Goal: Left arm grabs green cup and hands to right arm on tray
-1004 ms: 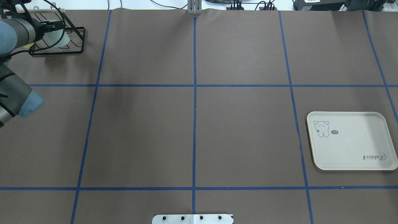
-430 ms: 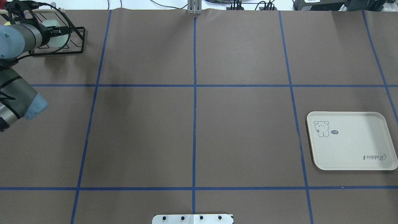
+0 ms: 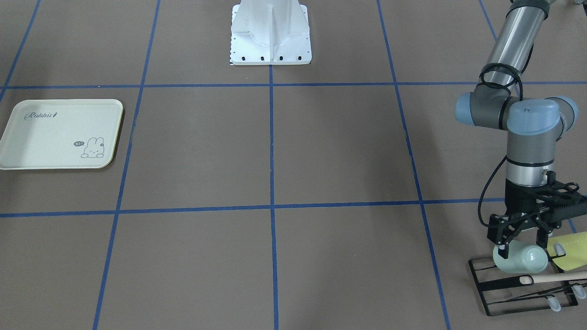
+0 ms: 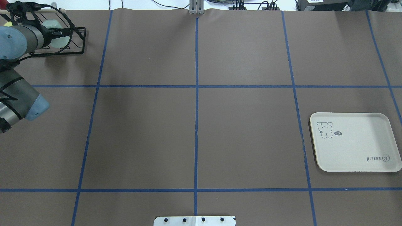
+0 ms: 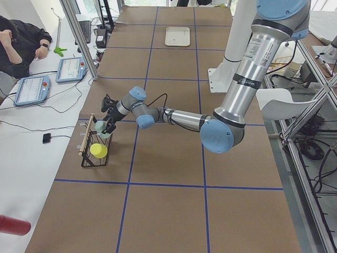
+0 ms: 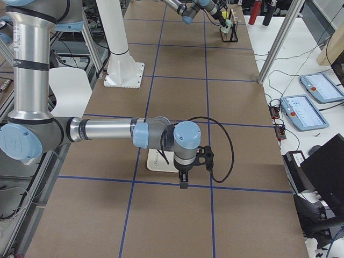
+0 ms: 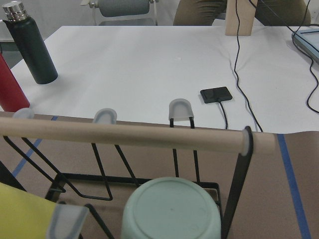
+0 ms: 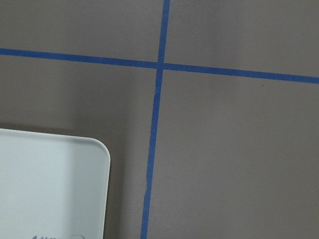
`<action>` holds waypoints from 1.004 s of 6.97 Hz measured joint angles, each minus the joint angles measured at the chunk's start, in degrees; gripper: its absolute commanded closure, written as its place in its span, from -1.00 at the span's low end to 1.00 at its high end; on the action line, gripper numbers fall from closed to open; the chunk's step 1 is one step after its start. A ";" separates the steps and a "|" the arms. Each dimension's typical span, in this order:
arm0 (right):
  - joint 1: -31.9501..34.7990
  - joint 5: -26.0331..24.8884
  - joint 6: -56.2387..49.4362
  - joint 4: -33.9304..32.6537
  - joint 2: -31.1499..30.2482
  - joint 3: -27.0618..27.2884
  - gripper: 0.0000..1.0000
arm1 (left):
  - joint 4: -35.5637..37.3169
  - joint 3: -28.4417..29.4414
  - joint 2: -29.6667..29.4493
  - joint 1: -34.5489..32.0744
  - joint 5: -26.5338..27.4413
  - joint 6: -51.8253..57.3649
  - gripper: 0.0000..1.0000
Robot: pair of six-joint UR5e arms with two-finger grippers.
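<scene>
The left gripper (image 3: 522, 247) is at the green cup (image 3: 525, 261), its grip uncertain, so it should make sure of its hold, then lift gently, clearing the wooden rail (image 3: 555, 277) just ahead and the wire rack (image 3: 502, 283) beneath it.

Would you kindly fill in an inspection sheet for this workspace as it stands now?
Surface: brown table with a blue tape grid.
Job's things: green cup on its side in the black wire rack; tray holds nothing.
Clutter: yellow-green cup on the same rack.
Claws: left claw straddles the green cup, grip uncertain; right claw hangs near the tray's edge, state unclear.
Cables: black cable loops at the left wrist.
Surroundings: person, teach pendants, dark bottle.
</scene>
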 measured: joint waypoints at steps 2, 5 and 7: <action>0.00 0.00 0.04 0.00 0.04 0.00 -1.00 | -0.02 0.48 0.01 0.00 0.03 0.20 -0.99; 0.00 -0.02 0.06 0.00 -0.01 0.00 -1.00 | 0.00 1.12 -0.39 -0.05 0.05 0.41 -0.98; 0.00 0.08 0.09 -0.02 -0.02 0.00 -1.00 | 0.00 1.38 -0.55 -0.16 0.11 0.43 -0.98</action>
